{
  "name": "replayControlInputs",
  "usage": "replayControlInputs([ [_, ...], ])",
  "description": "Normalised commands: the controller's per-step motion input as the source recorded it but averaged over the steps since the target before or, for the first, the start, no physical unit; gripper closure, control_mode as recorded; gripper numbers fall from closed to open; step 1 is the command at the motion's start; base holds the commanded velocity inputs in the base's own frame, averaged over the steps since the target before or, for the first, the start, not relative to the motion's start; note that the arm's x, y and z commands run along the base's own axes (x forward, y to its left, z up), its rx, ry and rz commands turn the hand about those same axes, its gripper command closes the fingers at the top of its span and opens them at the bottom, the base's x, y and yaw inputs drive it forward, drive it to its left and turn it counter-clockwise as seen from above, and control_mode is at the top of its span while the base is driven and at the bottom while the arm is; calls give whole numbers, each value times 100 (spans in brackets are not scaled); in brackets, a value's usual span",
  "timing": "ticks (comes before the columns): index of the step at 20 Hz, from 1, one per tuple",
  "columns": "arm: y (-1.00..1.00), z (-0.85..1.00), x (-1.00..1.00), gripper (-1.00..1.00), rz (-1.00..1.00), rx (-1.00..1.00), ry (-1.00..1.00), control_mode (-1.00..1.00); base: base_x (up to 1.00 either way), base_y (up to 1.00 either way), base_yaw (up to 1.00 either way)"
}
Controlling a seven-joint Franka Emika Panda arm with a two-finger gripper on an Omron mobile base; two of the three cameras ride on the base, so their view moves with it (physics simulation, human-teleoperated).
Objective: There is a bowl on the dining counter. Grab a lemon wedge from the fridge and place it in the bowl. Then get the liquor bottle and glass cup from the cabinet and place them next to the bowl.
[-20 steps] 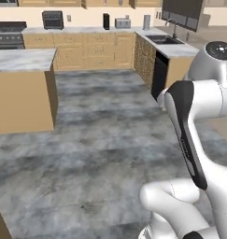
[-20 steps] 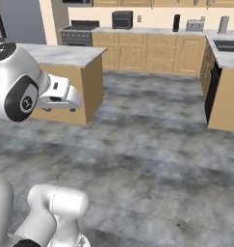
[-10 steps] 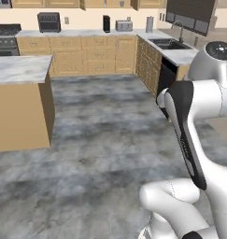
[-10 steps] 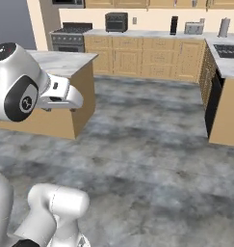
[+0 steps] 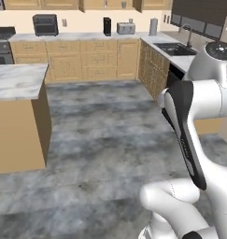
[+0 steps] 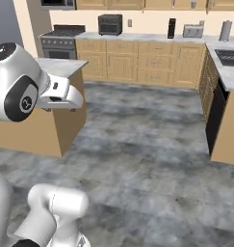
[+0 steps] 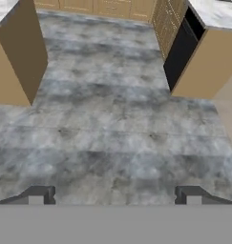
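Of the task's things, only wall cabinets are showing up for you here: no bowl or fridge. The claw (image 7: 115,194) is hanging wide and empty over the grey floor (image 7: 112,128), between the marble-topped block (image 5: 17,81) and the sink run (image 5: 178,49). Looks like you're travelling; next you're needing the fridge.

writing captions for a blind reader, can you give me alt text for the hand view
The open gripper looks down at a grey mottled kitchen floor, holding nothing. A tan wood counter block stands at upper left, and a marble-topped counter end with a black panel at upper right.
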Motion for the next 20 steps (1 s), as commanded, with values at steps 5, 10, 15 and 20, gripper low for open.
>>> replayControlInputs([
  [5,0,0,0,-100,0,0,0,100,100,-10,-4],
  [10,0,0,0,-100,0,0,0,100,100,-10,-6],
  [15,0,0,0,-100,0,0,0,100,100,-9,-8],
  [20,0,0,0,-100,0,0,0,100,100,-8,-12],
])
